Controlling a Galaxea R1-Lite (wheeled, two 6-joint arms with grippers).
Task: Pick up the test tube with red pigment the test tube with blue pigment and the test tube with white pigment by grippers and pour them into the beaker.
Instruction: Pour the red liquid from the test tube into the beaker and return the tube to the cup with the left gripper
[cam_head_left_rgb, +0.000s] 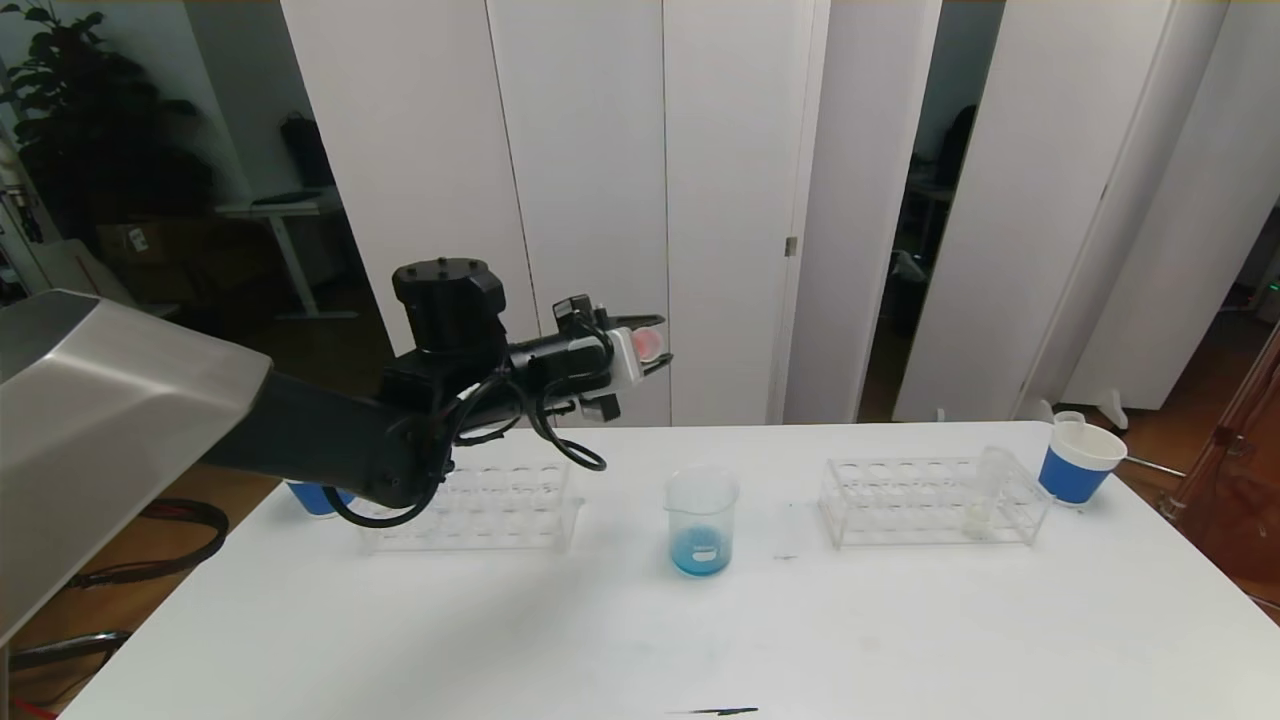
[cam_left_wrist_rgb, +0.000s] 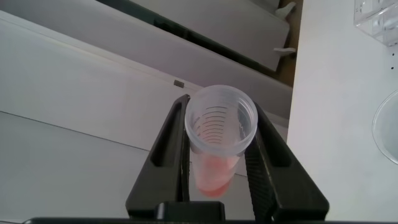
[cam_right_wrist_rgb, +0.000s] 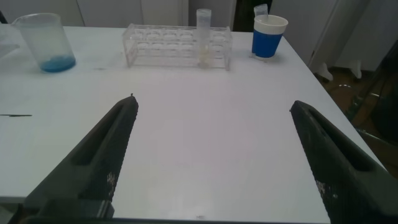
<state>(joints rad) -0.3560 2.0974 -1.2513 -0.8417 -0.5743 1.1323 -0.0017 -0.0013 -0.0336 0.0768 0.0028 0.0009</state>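
1. White table (cam_head_left_rgb: 900, 640) carries two clear racks: the left rack (cam_head_left_rgb: 470, 510) sits partly behind the left arm, and the right rack (cam_head_left_rgb: 930, 500) stands toward the table's right.
2. Blue-banded paper cup (cam_head_left_rgb: 1078, 460) stands just beside the right rack's far end; a second cup (cam_head_left_rgb: 315, 497) peeks out behind the left arm.
3. Between the racks stands the beaker (cam_head_left_rgb: 701, 520), upright, with blue liquid at its bottom.
4. In the right rack the test tube with white pigment (cam_right_wrist_rgb: 204, 36) stands upright.
5. Raised above the table and on the near side of the beaker, the left gripper (cam_head_left_rgb: 650, 352) reaches out level, clenched on the test tube with red pigment (cam_left_wrist_rgb: 219, 140), which lies tilted with pink liquid pooled at its base.
6. Low over the table's near right part, the right gripper (cam_right_wrist_rgb: 211, 155) hovers with fingers spread wide, holding nothing.
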